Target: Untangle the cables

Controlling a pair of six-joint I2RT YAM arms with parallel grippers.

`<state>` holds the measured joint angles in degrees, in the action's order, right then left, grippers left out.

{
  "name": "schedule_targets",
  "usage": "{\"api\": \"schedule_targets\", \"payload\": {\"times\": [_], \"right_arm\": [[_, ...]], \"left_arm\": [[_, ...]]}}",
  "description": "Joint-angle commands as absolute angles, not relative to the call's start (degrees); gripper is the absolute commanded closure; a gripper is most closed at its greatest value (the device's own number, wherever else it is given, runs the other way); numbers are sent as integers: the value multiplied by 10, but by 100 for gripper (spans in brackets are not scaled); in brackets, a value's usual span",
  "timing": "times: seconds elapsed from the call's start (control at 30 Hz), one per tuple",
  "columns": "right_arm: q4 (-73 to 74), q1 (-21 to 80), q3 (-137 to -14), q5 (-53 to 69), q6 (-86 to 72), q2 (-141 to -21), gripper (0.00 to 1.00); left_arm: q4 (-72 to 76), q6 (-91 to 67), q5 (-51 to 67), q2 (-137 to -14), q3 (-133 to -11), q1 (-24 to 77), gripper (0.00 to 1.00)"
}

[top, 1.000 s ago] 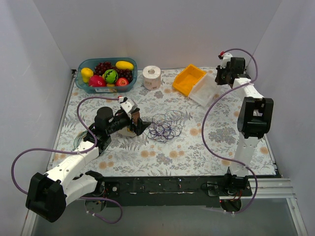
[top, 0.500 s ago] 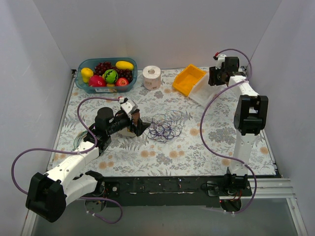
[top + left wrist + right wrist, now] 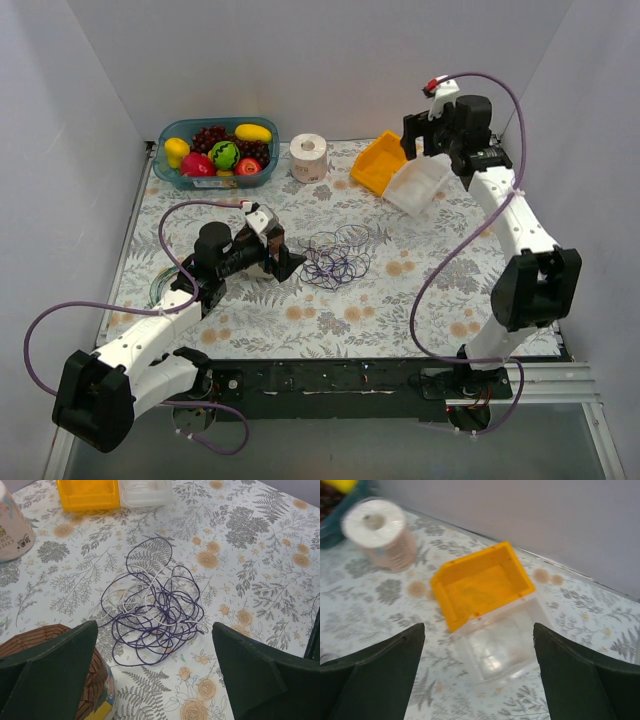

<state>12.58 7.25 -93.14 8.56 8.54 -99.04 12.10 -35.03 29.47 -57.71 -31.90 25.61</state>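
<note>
The cables (image 3: 337,258) lie in a loose heap of thin purple loops, with a white strand among them, mid-table on the flowered cloth. In the left wrist view the cables (image 3: 157,612) sit just ahead of my left gripper (image 3: 154,630). Its fingers stand wide apart with nothing between them. From above, the left gripper (image 3: 283,258) hovers well above the table at the tangle's left edge, not touching it. My right gripper (image 3: 415,140) is far off at the back right, raised above the bins. It is open and empty, seen as the right gripper (image 3: 479,630) over the clear bin.
A brown tape roll (image 3: 50,640) sits under my left finger. At the back stand a fruit basket (image 3: 218,152), a toilet roll (image 3: 308,157), a yellow bin (image 3: 383,163) and a clear bin (image 3: 420,185). A greenish coil (image 3: 160,285) lies by the left arm.
The right gripper has gone from shut to open. Its arm has swung up and left, from the back right corner to above the bins. The left arm has barely shifted.
</note>
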Motion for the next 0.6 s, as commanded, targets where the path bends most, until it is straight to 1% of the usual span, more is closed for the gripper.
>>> {"api": "schedule_targets", "payload": {"times": [0.0, 0.03, 0.07, 0.13, 0.17, 0.2, 0.27, 0.4, 0.5, 0.57], "right_arm": [[147, 145, -830, 137, 96, -917, 4], [153, 162, -790, 154, 92, -908, 5], [156, 170, -770, 180, 76, -891, 10], [158, 186, -716, 206, 44, -882, 13], [156, 187, -701, 240, 28, -878, 17], [149, 187, -684, 256, -21, -877, 19], [133, 188, -642, 273, -61, -882, 23], [101, 189, -604, 242, -126, -904, 23], [48, 189, -592, 264, -152, -928, 22], [26, 189, -595, 274, -177, -954, 24]], "left_arm": [[145, -363, 320, -571, -308, 255, 2], [148, -365, 325, -579, -307, 255, 3], [151, -370, 334, -584, -308, 255, 3], [163, -374, 338, -599, -308, 258, 5], [166, -375, 340, -605, -308, 259, 5], [175, -373, 339, -608, -308, 262, 5], [183, -367, 340, -618, -306, 272, 5], [200, -362, 340, -628, -300, 288, 5], [203, -364, 339, -629, -297, 294, 5], [203, -364, 338, -628, -294, 294, 5]]}}
